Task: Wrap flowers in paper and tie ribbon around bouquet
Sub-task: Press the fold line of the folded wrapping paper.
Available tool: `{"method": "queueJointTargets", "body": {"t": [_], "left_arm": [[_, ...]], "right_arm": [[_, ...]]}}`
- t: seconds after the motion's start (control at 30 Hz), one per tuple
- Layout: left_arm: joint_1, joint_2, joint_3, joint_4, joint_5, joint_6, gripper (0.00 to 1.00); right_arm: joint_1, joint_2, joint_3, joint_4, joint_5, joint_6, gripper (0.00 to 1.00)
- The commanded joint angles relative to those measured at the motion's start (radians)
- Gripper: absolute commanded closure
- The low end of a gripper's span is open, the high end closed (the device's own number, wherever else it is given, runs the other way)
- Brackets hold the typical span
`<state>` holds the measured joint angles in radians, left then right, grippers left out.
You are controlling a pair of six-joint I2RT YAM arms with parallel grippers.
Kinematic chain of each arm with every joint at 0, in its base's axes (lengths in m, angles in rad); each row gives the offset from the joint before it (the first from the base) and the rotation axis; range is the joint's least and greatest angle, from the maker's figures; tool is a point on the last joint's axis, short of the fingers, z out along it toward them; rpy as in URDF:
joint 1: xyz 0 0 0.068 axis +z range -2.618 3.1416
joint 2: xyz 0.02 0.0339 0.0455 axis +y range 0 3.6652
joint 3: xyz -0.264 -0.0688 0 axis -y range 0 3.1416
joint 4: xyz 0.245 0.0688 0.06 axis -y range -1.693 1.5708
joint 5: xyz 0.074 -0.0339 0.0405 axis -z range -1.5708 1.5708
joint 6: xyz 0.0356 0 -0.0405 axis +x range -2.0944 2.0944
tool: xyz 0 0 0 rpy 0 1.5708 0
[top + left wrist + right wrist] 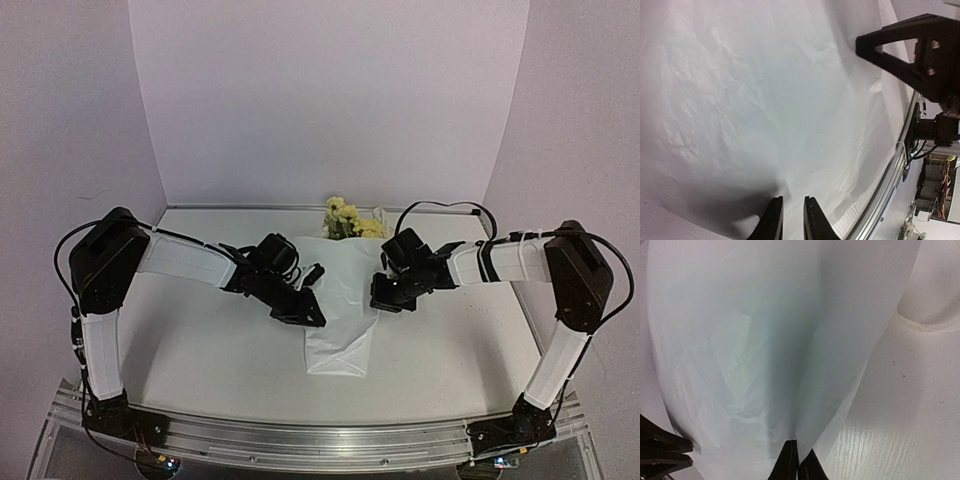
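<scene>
Large thin white crinkly paper (340, 310) is folded over the pale yellow fluffy flowers (345, 218), between the right gripper (797, 465), pinched tight on its edge, and the left gripper (788, 220), barely parted, grip unclear. The narrow cream-white ribbon (922, 325), beyond the right gripper, is not yet tied

The paper (340, 300) was thin, crinkled and faintly translucent, with a soft sheen along its creases. The surface (900, 440) was white-painted wood, its grain showing under a glossy coat flecked with small dark specks. The flowers (345, 215) looked fluffy, the left tool (792, 212) like matt black plastic, the rail (320, 435) like brushed metal.
</scene>
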<state>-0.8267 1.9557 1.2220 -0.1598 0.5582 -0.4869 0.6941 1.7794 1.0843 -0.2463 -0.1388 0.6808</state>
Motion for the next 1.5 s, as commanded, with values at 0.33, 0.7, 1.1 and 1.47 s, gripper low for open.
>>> {"method": "queueJointTargets", "body": {"t": [0.33, 0.7, 1.1, 1.47], "left_arm": [[-0.006, 0.049, 0.062, -0.028, 0.035, 0.052, 0.84], [-0.018, 0.053, 0.074, -0.041, 0.054, 0.070, 0.84], [-0.021, 0.049, 0.070, -0.063, 0.042, 0.091, 0.84], [-0.020, 0.041, 0.051, -0.076, 0.046, 0.099, 0.83]], "right_arm": [[0.032, -0.132, 0.063, -0.219, -0.002, -0.062, 0.66], [0.117, -0.129, 0.161, -0.245, -0.165, -0.078, 0.63], [0.135, 0.031, 0.104, -0.106, -0.326, 0.084, 0.81], [0.167, 0.044, -0.034, -0.056, -0.261, 0.098, 0.83]]}}
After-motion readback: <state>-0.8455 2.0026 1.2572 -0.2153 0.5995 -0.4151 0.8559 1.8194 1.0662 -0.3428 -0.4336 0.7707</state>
